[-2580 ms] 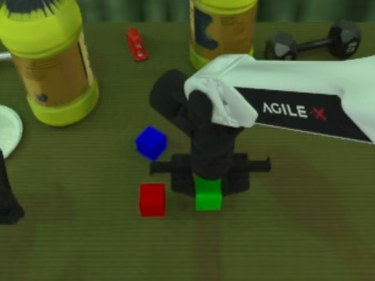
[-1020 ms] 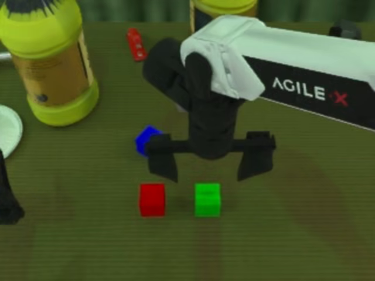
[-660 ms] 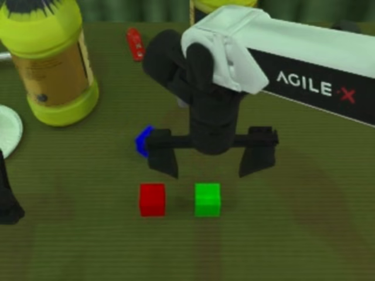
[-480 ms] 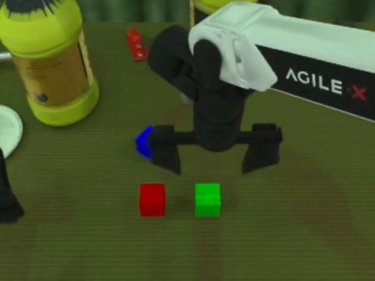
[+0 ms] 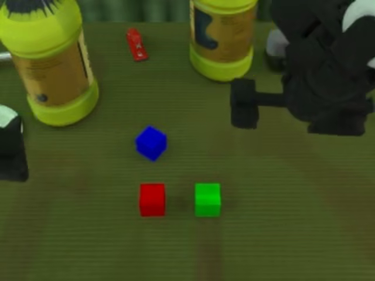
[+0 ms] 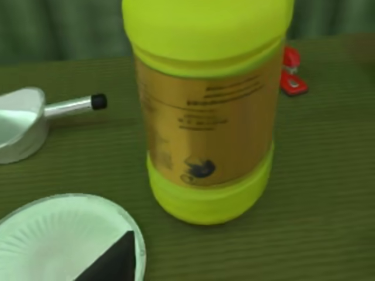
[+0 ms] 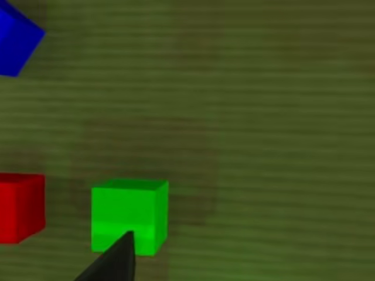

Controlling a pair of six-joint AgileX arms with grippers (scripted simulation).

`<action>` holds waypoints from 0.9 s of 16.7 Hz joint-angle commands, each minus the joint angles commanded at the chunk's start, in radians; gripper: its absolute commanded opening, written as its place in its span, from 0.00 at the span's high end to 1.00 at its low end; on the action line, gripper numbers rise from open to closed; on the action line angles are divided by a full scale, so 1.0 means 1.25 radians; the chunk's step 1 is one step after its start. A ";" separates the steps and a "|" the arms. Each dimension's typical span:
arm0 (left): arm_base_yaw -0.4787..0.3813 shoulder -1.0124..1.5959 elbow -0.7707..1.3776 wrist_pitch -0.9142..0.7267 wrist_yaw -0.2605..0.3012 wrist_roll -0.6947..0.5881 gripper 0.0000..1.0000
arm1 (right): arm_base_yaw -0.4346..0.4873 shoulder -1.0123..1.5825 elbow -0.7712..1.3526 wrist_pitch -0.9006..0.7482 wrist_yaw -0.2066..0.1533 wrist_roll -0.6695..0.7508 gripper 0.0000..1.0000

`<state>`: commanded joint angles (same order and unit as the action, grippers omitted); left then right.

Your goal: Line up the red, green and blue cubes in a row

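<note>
The red cube (image 5: 152, 199) and the green cube (image 5: 207, 199) stand side by side with a small gap between them, at the table's middle front. The blue cube (image 5: 151, 142) rests behind the red one, turned at an angle and out of their line. My right gripper (image 5: 293, 114) hangs high at the far right, open and holding nothing, well away from the cubes. In the right wrist view one fingertip (image 7: 120, 257) shows in front of the green cube (image 7: 129, 213), with the red cube (image 7: 20, 208) and the blue cube (image 7: 14, 35) to one side. My left gripper (image 5: 12, 158) is on the move at the left edge.
Two big yellow bottles (image 5: 50, 58) (image 5: 222, 35) stand at the back. A flat red piece (image 5: 136, 44) lies between them. A dumbbell (image 5: 274, 44) is half hidden by my right arm. A white paper plate (image 6: 58, 240) and a metal scoop (image 6: 23, 123) lie beside the left bottle.
My right gripper let go of the green cube beside the red one, rose, then swung back to the far right, uncovering the blue cube. The cubes stayed put. My left gripper shifted slightly backward.
</note>
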<state>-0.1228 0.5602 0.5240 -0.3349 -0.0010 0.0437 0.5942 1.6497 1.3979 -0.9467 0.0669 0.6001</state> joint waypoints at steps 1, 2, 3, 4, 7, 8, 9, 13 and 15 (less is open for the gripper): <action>-0.016 0.081 0.068 -0.042 0.001 0.005 0.00 | -0.026 -0.068 -0.061 0.038 0.002 -0.028 0.00; -0.033 0.171 0.143 -0.089 0.001 0.011 0.00 | -0.053 -0.140 -0.125 0.078 0.004 -0.056 0.00; -0.051 0.264 0.218 -0.138 0.002 0.018 0.00 | -0.081 -0.214 -0.191 0.120 0.005 -0.086 0.00; -0.069 0.359 0.294 -0.187 0.002 0.024 0.00 | -0.109 -0.289 -0.259 0.162 0.006 -0.116 0.00; -0.122 0.634 0.516 -0.334 0.003 0.042 0.00 | -0.194 -0.523 -0.464 0.294 0.002 -0.206 0.00; -0.139 0.719 0.585 -0.382 0.004 0.048 0.00 | -0.222 -0.602 -0.532 0.338 0.000 -0.235 0.00; -0.155 0.800 0.652 -0.428 0.004 0.053 0.00 | -0.250 -0.679 -0.598 0.382 -0.003 -0.263 0.00; -0.213 1.076 0.895 -0.588 0.006 0.074 0.00 | -0.350 -0.972 -0.839 0.547 -0.020 -0.365 0.00; -0.238 1.194 1.001 -0.652 0.006 0.082 0.00 | -0.392 -1.098 -0.939 0.619 -0.030 -0.406 0.00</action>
<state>-0.4200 2.0529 1.7759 -1.1497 0.0061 0.1467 0.1047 0.2776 0.2239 -0.1728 0.0292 0.0926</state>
